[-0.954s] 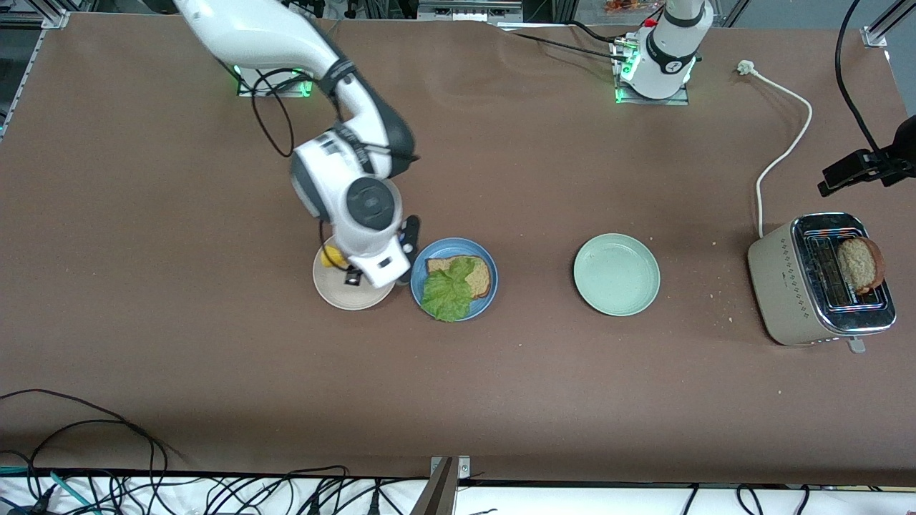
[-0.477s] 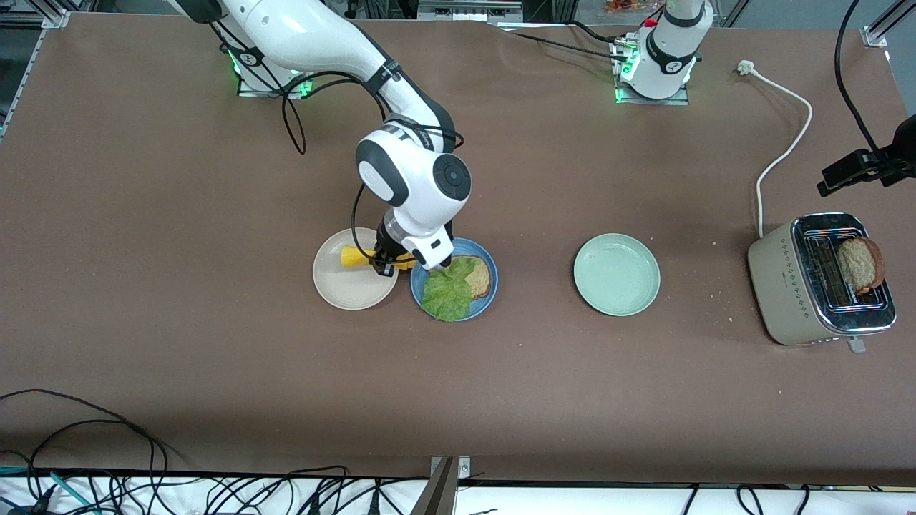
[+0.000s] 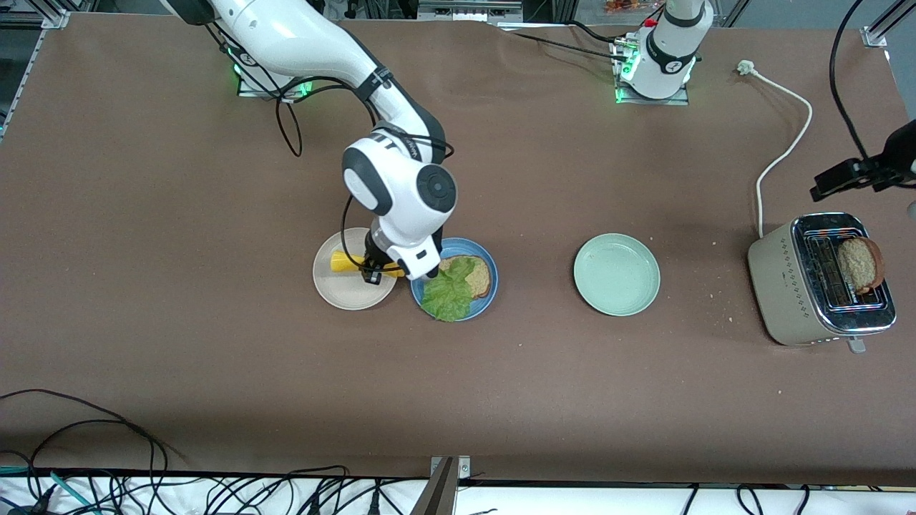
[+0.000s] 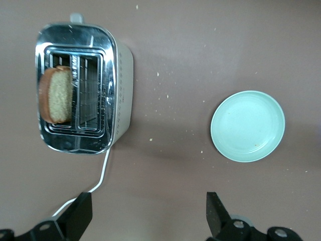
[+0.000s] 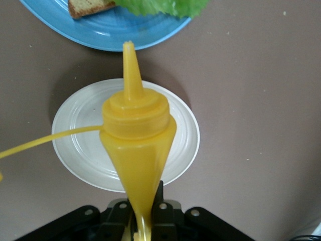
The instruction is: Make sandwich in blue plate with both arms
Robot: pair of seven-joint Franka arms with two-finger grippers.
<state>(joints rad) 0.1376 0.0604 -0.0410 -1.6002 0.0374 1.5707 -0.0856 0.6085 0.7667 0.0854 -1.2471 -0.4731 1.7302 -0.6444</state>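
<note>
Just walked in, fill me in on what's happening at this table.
The right gripper is shut on a yellow squeeze bottle, holding it tipped over the beige plate with its nozzle toward the blue plate. That plate holds one bread slice with a lettuce leaf on it. The left gripper is open over the table near the toaster, where a second slice stands in a slot. A pale green plate sits between.

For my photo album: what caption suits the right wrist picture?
Right gripper holds a yellow squeeze bottle over a beige plate, nozzle toward the blue plate.
</note>
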